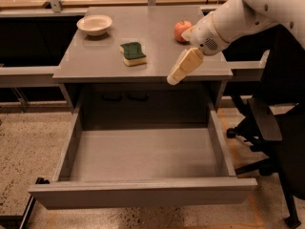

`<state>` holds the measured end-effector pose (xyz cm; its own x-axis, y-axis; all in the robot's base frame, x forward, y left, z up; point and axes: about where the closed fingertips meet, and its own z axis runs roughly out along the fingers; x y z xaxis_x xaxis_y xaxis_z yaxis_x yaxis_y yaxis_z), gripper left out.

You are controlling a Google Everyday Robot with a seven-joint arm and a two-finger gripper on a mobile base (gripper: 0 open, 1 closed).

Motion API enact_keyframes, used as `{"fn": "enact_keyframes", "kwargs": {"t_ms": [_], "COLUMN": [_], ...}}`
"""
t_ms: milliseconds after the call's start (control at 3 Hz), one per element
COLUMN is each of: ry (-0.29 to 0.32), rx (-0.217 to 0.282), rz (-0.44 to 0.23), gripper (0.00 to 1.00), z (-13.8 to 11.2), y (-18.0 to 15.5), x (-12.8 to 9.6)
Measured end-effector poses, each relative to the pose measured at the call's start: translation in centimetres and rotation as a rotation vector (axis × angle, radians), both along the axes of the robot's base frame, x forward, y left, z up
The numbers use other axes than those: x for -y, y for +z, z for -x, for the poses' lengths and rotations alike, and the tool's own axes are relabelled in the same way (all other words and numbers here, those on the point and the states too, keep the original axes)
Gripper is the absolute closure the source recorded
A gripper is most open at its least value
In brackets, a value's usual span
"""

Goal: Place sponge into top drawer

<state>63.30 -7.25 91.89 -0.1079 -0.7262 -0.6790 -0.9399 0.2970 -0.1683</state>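
The sponge (133, 53), dark green on top with pale yellow foam below, lies flat on the grey table (90, 63), near its middle. The top drawer (143, 191) is pulled out wide below the table's front edge, and its grey interior holds nothing. My gripper (173, 78) hangs from the white arm over the table's front right edge. It points down and left, to the right of the sponge and apart from it. It holds nothing.
A red apple (181, 30) sits at the table's back right, just behind my arm. A white bowl (95, 25) stands at the back left. A black office chair (279, 128) stands to the right of the drawer. Grey side ledges flank the table.
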Motion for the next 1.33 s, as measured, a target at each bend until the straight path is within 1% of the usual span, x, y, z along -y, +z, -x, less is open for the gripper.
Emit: {"fn": "enact_keyframes", "kwargs": {"t_ms": [333, 667, 1000, 1333], "ry": [0.046, 0.07, 0.09, 0.097], "rx": [0.009, 0.024, 0.05, 0.077], "rz": [-0.081, -0.133, -0.157, -0.19], "gripper": [0.0, 0.0, 0.0, 0.0], "z": [-3.4, -6.7, -10.8, -14.1], "y": [-2.9, -4.6, -5.3, -5.1], "x": [-4.2, -6.8, -9.1, -11.1]}}
